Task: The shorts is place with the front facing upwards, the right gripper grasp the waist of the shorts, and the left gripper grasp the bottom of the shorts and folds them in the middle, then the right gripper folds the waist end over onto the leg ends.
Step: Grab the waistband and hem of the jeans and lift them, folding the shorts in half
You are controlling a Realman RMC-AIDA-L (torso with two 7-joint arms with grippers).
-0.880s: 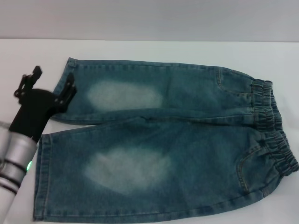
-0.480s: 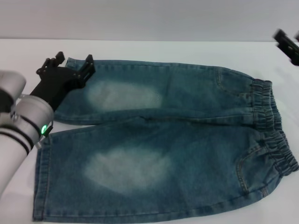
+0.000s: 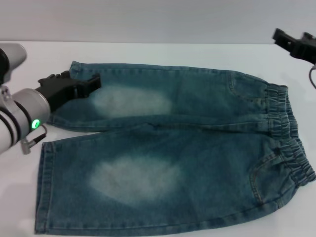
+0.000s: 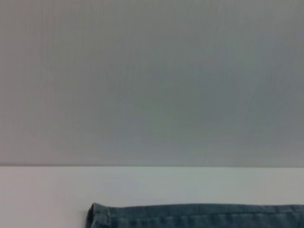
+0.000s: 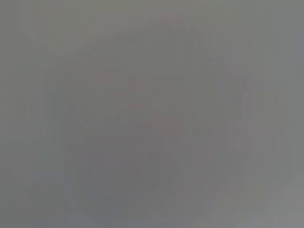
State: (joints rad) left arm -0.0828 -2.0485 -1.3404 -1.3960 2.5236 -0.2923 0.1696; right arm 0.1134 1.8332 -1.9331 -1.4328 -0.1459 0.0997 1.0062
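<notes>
The blue-green denim shorts (image 3: 197,148) lie flat with the front up. The ruched waist end (image 3: 286,123) is on the right and the leg ends (image 3: 43,187) are on the left. My left gripper (image 3: 78,83) hovers open over the far leg's hem, its prongs pointing toward the pale patch, with nothing in it. At the far right my right gripper (image 3: 295,40) is open above the table, beyond the waistband and clear of it. A hem corner of the shorts (image 4: 97,216) shows in the left wrist view. The right wrist view is plain grey.
The white table (image 3: 163,52) runs under the shorts, with a bare strip behind them up to the grey wall (image 3: 148,19). The shorts reach nearly to the table's front edge.
My left gripper shifted a little at the far leg's hem. My right gripper entered at the upper right and shifted left.
</notes>
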